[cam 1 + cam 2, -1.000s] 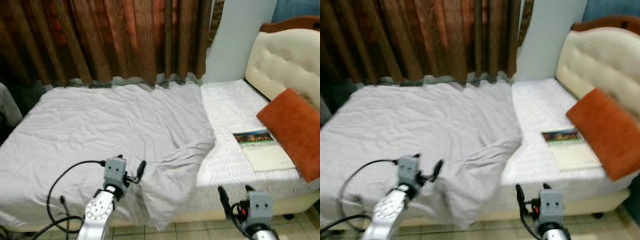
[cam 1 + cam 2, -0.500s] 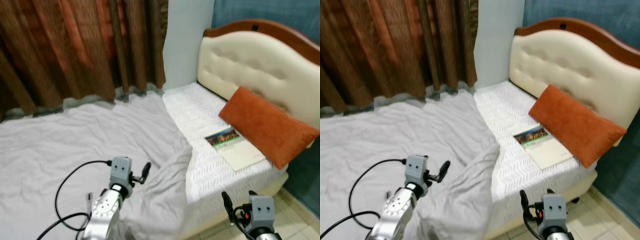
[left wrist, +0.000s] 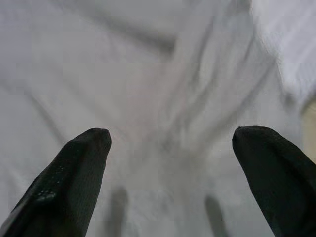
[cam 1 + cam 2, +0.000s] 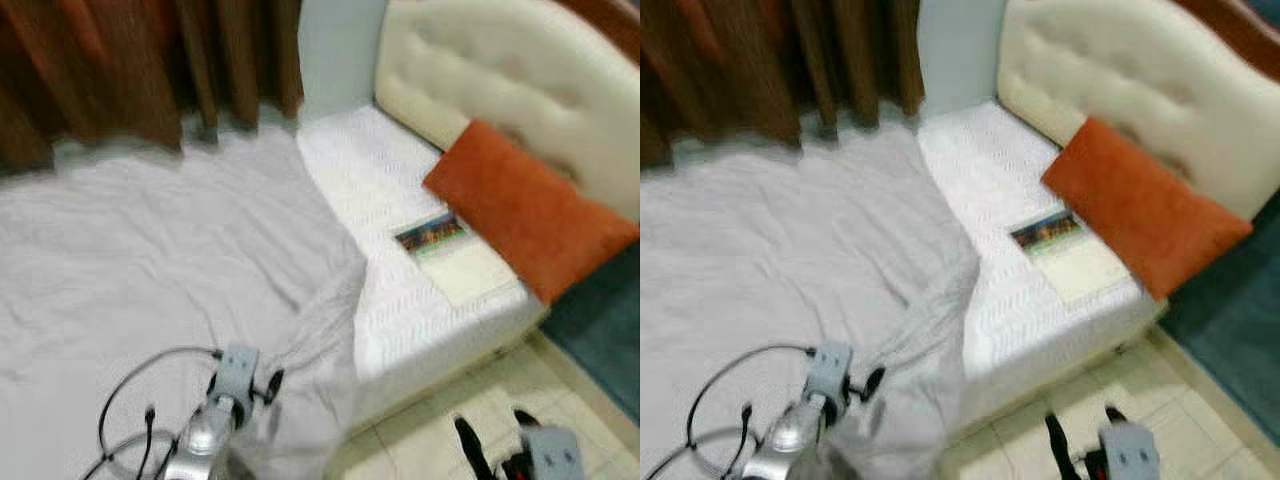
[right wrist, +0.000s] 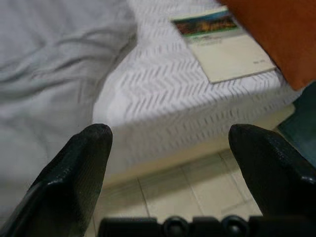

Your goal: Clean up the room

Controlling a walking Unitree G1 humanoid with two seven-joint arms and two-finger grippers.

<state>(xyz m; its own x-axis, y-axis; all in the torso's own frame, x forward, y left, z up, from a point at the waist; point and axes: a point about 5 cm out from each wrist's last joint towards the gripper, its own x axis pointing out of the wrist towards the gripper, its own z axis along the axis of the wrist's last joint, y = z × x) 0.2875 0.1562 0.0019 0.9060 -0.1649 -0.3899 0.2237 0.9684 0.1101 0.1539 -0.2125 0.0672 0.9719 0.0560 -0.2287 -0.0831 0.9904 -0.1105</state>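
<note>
Swinging right and dipping since a moment ago, the head camera now has the book (image 4: 452, 256) right of centre, beside the orange pillow (image 4: 523, 208) — likely the clutter to clear; left gripper (image 3: 170, 163) spread wide above the grey blanket (image 4: 170, 260), right gripper (image 5: 170, 163) wide too, empty.

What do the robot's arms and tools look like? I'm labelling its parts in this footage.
The left arm is a silver cylinder with a grey boxy wrist block and looping black cables. The left tool and right tool each have two long, rounded black fingers.
</note>
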